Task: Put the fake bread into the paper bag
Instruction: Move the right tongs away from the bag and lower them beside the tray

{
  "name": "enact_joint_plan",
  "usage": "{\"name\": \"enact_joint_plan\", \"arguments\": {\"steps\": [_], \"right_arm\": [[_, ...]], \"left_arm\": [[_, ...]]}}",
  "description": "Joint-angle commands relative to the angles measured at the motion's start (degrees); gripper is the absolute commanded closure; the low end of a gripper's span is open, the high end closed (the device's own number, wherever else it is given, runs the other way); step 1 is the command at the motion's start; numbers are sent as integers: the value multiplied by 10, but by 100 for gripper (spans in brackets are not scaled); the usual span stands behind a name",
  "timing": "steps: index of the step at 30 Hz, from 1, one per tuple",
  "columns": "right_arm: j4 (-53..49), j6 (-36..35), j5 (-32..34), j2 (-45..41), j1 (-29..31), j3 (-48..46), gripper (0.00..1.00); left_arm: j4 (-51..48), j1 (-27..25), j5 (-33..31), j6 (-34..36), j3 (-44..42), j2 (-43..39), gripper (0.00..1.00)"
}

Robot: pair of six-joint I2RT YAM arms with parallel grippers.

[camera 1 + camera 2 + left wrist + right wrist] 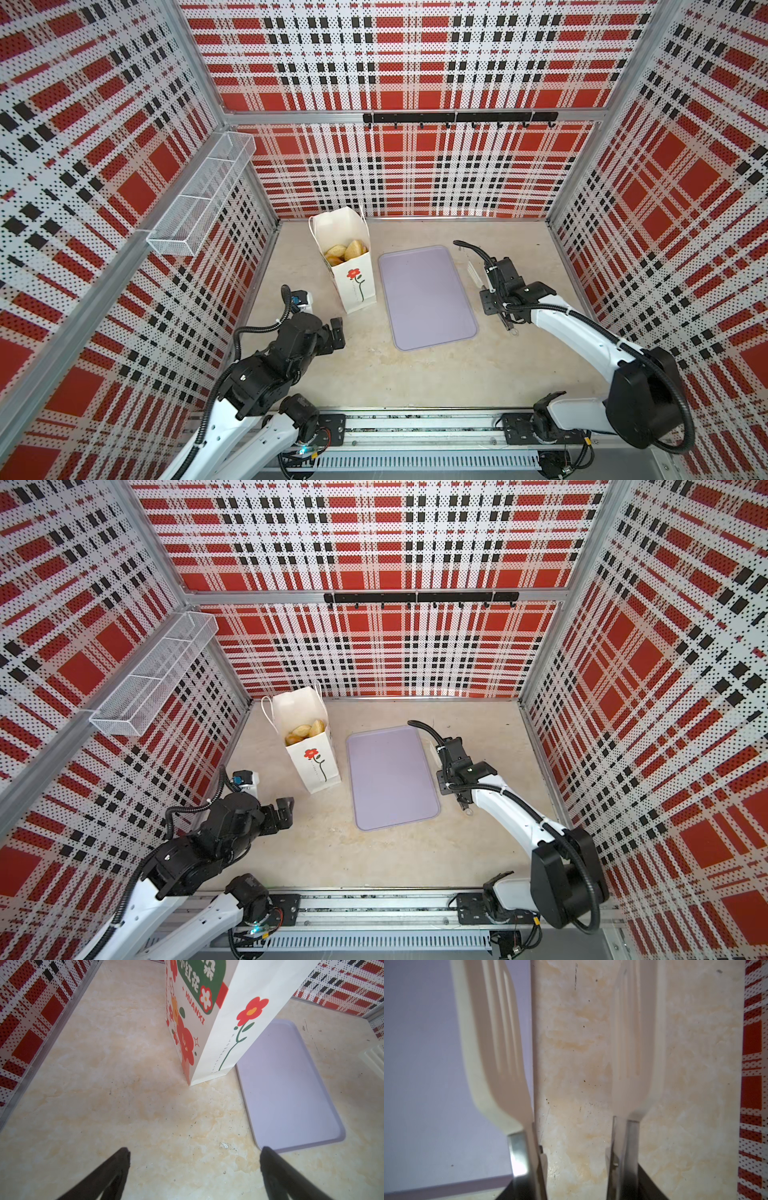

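Matt white paper with flat printed colour on the bag (239,1028). Bread (351,250) golden-brown, finish too small to judge. Smooth, satin lilac plastic for the tray (428,299). Smooth marble-look counter (124,1084), cream, flecked with dark scuffs. Tongs (477,1059): matt cream plastic heads on bright, shiny metal arms. Perforated, plaid-printed metal walls (415,62). White wire-mesh basket (199,195), upper left.

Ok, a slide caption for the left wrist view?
Open left pincer over the tabletop, facing the upright flower-printed paper bag, the empty lilac tray beside it.
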Motion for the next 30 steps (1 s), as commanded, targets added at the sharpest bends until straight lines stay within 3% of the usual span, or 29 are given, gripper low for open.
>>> {"name": "enact_joint_plan", "arguments": {"steps": [1,8,30], "right_arm": [[50,22,-26,17,-21,-2,44],[74,23,-55,54,-60,-6,45],[92,43,-78,136,-78,-3,41]], "left_arm": [[16,5,-9,-17,-12,5,1],[28,5,-9,-25,-17,14,1],[47,5,22,-27,-19,41,1]]}}
